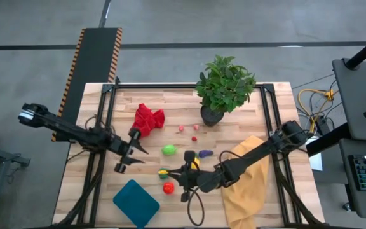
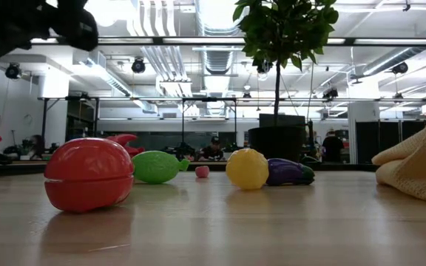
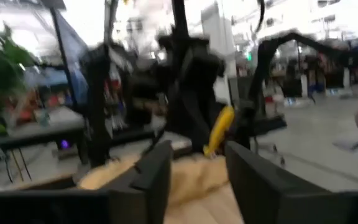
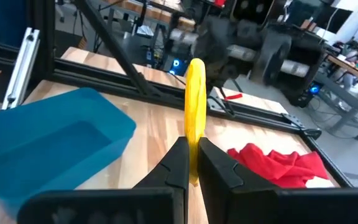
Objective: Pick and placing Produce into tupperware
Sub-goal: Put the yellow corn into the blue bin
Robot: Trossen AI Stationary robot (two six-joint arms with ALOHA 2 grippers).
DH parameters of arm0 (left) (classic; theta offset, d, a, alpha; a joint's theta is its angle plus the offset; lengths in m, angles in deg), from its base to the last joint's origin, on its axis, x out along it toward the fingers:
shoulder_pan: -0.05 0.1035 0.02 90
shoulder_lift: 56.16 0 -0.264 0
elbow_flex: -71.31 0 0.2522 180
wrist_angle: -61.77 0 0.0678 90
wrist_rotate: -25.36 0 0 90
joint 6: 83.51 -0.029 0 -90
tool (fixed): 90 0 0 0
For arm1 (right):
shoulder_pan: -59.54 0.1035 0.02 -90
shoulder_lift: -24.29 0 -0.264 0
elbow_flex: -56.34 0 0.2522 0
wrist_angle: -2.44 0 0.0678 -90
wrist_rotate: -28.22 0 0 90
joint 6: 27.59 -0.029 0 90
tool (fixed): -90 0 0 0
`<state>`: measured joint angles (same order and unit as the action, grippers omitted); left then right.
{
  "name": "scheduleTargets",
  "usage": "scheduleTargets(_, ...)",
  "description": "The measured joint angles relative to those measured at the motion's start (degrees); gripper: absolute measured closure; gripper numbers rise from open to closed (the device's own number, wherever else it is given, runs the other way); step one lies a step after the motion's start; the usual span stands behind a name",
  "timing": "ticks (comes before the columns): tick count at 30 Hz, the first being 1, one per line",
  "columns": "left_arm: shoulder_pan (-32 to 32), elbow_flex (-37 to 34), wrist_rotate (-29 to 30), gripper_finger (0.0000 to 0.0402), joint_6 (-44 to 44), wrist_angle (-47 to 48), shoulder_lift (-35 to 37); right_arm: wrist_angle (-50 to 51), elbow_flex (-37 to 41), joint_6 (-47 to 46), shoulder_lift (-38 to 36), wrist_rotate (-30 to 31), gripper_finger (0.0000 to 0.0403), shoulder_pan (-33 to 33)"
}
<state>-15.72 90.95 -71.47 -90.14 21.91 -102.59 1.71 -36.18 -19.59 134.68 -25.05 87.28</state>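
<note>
My right gripper [image 1: 188, 173] is shut on a yellow banana-shaped piece [image 4: 196, 106], just right of the teal tupperware [image 1: 136, 202] [image 4: 48, 143]. My left gripper [image 1: 132, 157] [image 3: 194, 174] is open over bare wood left of the produce and touches nothing. Resting on the table are a red tomato [image 1: 168, 187] [image 2: 87, 174], a bright green piece [image 1: 169, 150] [image 2: 157, 166], a purple eggplant [image 1: 205, 153] [image 2: 287, 171], a yellow ball [image 2: 247, 168] and tiny pink pieces [image 1: 194, 138] [image 2: 202, 171]. My right gripper pinches the yellow piece by its lower end [image 4: 193, 163] between the two fingertips [image 4: 178, 163]. The fingers come in about level from the table's right side. The piece stands upright, rising above the fingers, and appears lifted clear of the table.
A potted plant [image 1: 224, 86] stands at the far middle, with a red cloth [image 1: 148, 119] [image 4: 278, 162] to its left. A mustard cloth [image 1: 246, 181] [image 2: 416, 166] lies under my right arm. The table's black frame [image 4: 135, 78] runs along its edges.
</note>
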Motion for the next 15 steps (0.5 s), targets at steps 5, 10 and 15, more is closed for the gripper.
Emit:
scheduleTargets(5,0.00,4.06,-0.10,0.0212,-0.33,-1.91,-6.52,-1.19,0.00,2.01,0.00,0.85,0.0386,-0.90)
scheduleTargets(10,0.00,7.75,-0.11,0.0211,-1.76,-1.73,-12.13,-1.17,0.00,3.38,0.00,0.87,0.0386,-1.89)
scheduleTargets(15,0.00,10.55,-0.13,0.0210,-1.90,-1.49,-15.92,-0.90,0.00,4.64,-0.02,0.96,0.0386,-2.47)
